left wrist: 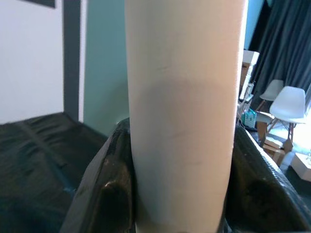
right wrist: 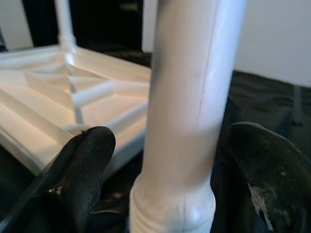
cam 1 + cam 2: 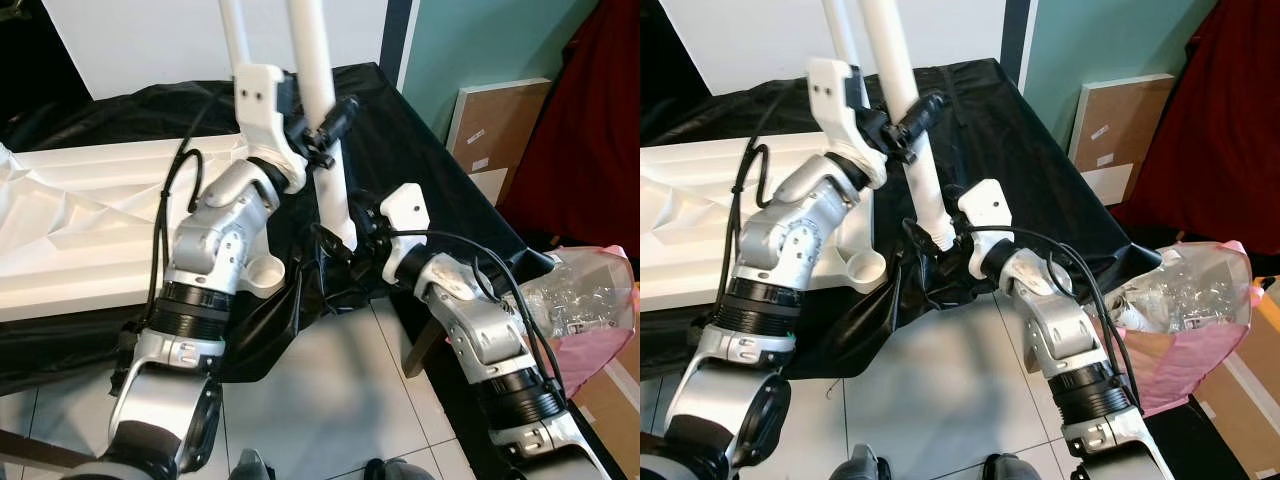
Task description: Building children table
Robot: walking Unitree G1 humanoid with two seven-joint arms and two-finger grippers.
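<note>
The white table top (image 3: 80, 230) lies upside down on a black cloth (image 3: 420, 160). One white leg (image 3: 232, 30) stands at its far side. A second white leg (image 3: 325, 120) is upright, and my left gripper (image 3: 328, 128) is shut on its middle; in the left wrist view the fingers (image 1: 109, 184) press against the leg (image 1: 182, 121). My right gripper (image 3: 345, 245) is open around the leg's lower end (image 2: 189, 97), with a gap at each finger (image 2: 82, 160). That end hangs just right of the round corner socket (image 3: 262, 272).
A pink bag of clear plastic hardware (image 3: 580, 300) sits at the right. A brown board (image 3: 495, 130) leans on the teal wall beside a red curtain (image 3: 590, 120). White tiled floor (image 3: 320, 400) lies in front. White chairs (image 1: 289, 102) stand far off.
</note>
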